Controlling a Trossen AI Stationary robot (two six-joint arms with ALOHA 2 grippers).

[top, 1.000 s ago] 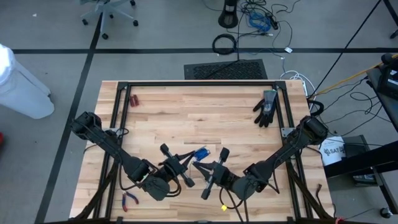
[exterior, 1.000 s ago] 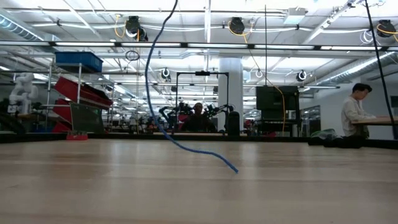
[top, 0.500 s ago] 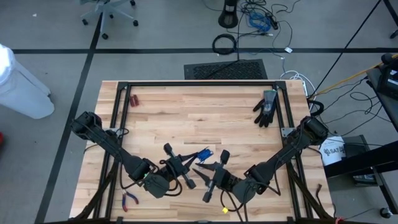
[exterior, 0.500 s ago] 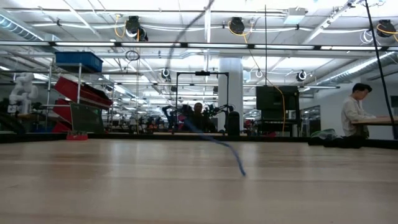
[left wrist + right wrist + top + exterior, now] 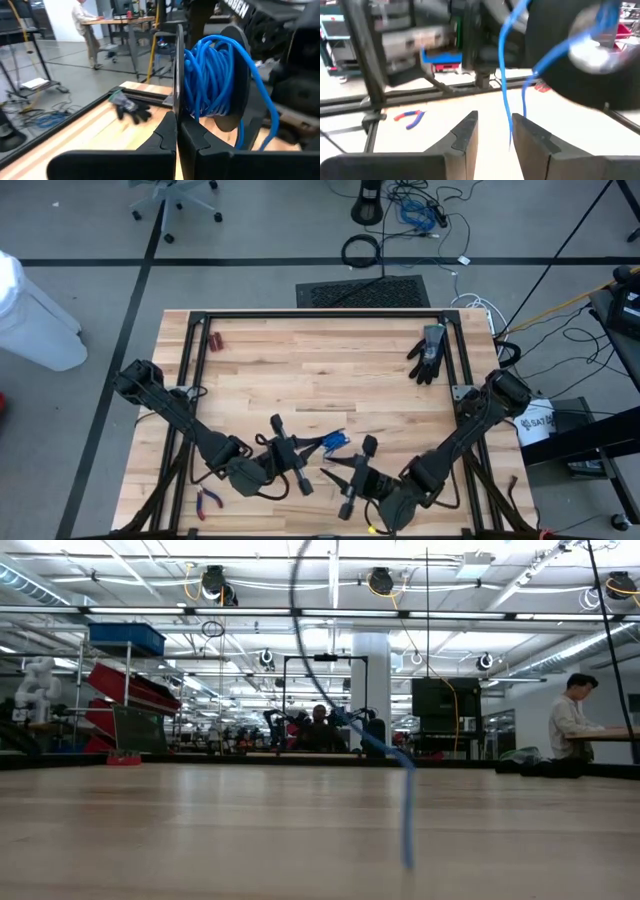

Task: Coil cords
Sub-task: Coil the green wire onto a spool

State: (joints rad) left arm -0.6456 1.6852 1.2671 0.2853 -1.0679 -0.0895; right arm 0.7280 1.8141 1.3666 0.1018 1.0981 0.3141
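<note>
Small red-handled pliers [image 5: 208,499] at the wooden table's [image 5: 300,370] near-left edge. Left gripper [image 5: 284,452] pressed together, with the coiled thin blue cord [image 5: 212,75] against its fingers. Loose cord end hanging before the spread right gripper [image 5: 358,471]. Black glove [image 5: 428,354] far right.

Text is barely showing. White bucket [image 5: 534,423] beside the table's right edge is carrying dark letters, looks like "SAT", rest cut off. Other arm's dark housing [image 5: 235,7] is showing white letters, possibly "BEN", blurred.
</note>
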